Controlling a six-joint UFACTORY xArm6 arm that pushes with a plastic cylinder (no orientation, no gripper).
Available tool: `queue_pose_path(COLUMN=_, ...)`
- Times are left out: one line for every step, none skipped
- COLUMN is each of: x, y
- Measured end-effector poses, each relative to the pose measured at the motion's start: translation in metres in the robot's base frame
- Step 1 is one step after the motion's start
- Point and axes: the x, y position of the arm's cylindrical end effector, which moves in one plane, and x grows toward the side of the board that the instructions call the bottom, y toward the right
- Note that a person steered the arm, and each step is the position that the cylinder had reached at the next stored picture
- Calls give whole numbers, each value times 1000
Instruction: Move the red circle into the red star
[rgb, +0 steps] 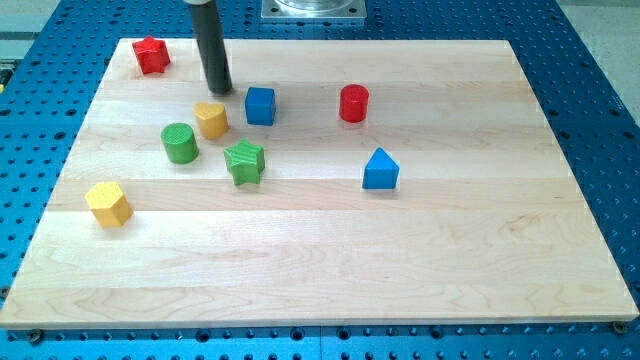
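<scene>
Under everything lies the pale wooden board (320, 250), on a blue perforated metal table (600, 90). No fingers or jaws on this arm, just a straight dark rod ending in my tip (220, 92), which holds nothing and touches no block. All places below are given relative to that tip.

Blocks, approx largest first:
- blue triangular block (380, 170): well off to the view's right and lower.
- green star block (244, 162): lower, slightly right.
- yellow hexagonal block (108, 204): far lower-left, nr the board's left edge.
- green cylinder block (180, 143): lower-left, near.
- blue cube block (260, 105): just to the right, closest on that side.
- red star block (151, 55): upper-left, nr the board's top-left corner.
- red circle block, i.e. a short red cylinder (353, 103): well to the right, about level w/ the tip, past the blue cube. It sits well apart from the red star; tip stands between the two.
- small yellow-orange block (211, 119), shape unclear: just below the tip, not touching.
</scene>
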Motion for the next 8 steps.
queue_pose_path(x=-2, y=47)
queue_pose_path(x=14, y=82)
queue_pose_path(x=36, y=73)
queue_pose_path(x=39, y=69)
queue_pose_path(x=62, y=52)
queue_pose_path(x=100, y=90)
queue_pose_path(x=108, y=156)
queue_pose_path(x=93, y=183)
